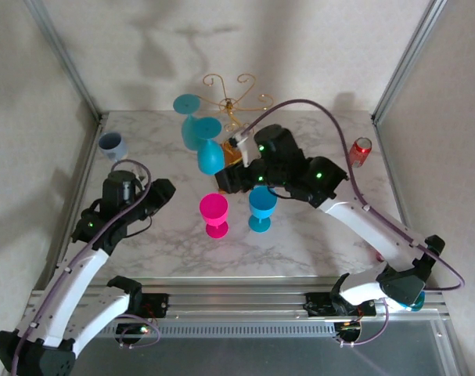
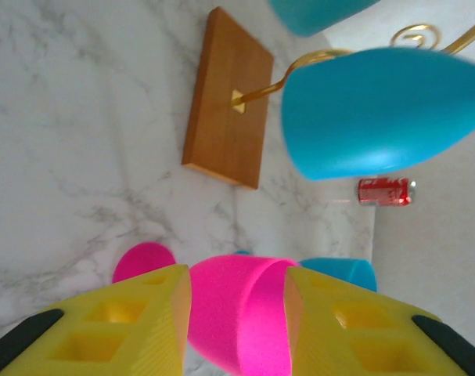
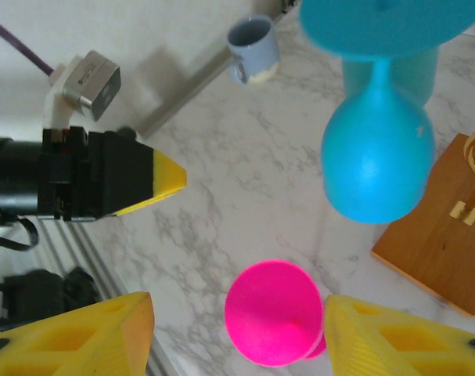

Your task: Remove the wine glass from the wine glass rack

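Blue glass (image 3: 376, 164) hangs bowl-down from the rack (image 2: 225, 102) at the rear of the tabletop (image 1: 307, 243), with a second blue glass (image 3: 409, 74) just behind it. My right pincer (image 3: 237, 321) stands spread and empty over the pink glass (image 1: 214, 210). My left pincer (image 2: 237, 286) is part-open and holds nothing. I judge the clean way is to pinch the stem just under the foot, then slide it outward along the wire without tugging the rack over.

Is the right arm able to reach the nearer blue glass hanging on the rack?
Probably yes: that blue glass hangs close ahead of the open right fingers, with nothing between. The pink glass stands lower.
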Controlling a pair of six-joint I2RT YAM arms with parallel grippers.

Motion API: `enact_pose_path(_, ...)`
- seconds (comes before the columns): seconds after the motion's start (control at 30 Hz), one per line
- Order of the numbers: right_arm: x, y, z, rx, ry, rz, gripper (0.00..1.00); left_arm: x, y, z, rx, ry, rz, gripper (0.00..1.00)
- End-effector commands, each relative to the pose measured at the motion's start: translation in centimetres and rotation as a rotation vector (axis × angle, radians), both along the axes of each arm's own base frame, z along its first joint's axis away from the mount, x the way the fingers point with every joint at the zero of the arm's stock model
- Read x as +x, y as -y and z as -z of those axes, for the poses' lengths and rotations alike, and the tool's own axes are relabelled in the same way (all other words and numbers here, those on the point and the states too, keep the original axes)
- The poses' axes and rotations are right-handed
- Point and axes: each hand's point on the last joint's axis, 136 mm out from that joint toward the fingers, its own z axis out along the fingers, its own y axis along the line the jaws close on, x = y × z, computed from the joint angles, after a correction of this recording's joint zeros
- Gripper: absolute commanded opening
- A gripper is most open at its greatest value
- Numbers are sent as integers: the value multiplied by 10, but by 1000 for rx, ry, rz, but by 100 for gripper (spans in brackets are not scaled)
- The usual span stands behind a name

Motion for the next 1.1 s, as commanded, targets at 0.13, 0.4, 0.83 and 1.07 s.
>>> enact_pose_path(0.13,25,21,-59,290,-111,17,57,26,12,-54,-62,143,36,37)
enact_pose_path(0.4,58,9,-69,372,-183,-21,51,56,24,-78,-51,202,74,38)
enact_pose_path(0.83,89,-13,-43,354,-250,-24,51,72,24,-93,-55,269,58,39)
enact_pose_path(1.07,98,-16,-37,361,-267,-18,47,76,28,-88,-75,263,67,39)
